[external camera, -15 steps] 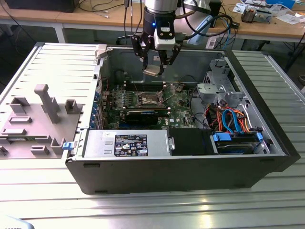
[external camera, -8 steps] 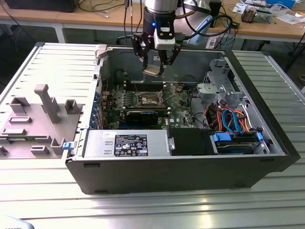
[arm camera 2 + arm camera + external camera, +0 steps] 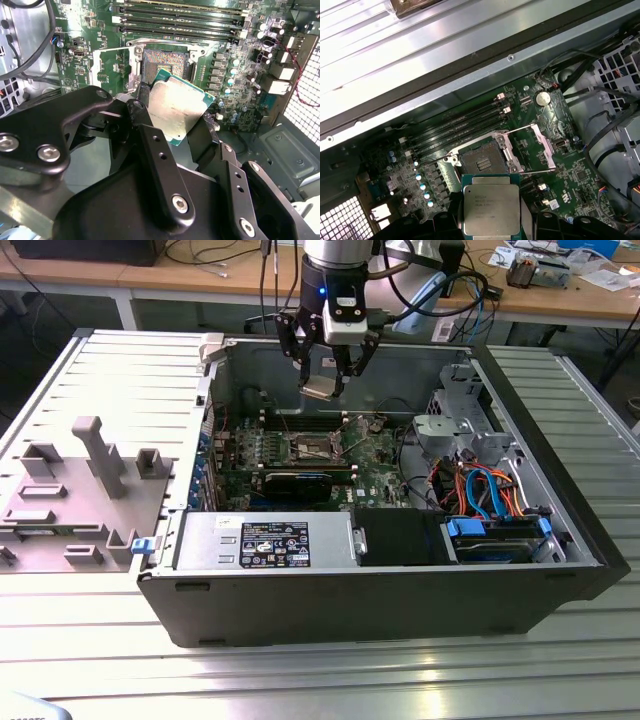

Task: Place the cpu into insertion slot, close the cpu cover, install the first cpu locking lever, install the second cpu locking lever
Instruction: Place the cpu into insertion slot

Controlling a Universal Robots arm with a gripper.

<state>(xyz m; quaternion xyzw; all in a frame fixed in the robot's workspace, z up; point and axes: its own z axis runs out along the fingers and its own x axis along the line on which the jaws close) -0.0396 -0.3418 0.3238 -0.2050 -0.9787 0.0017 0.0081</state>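
The cpu (image 3: pixel 318 390), a small flat square chip with a silvery-grey metal top and a green edge, is hanging tilted in the air, pinched in the gripper (image 3: pixel 321 383), and is hovering well above the insertion slot (image 3: pixel 481 161) without touching it. The slot, a dark square socket with a silver rim, is lying bare on the green board near the long memory slots. The cpu cover (image 3: pixel 543 145), a thin silver frame, is standing swung open beside it, and the wire locking levers (image 3: pixel 522 128) are sitting unlatched.
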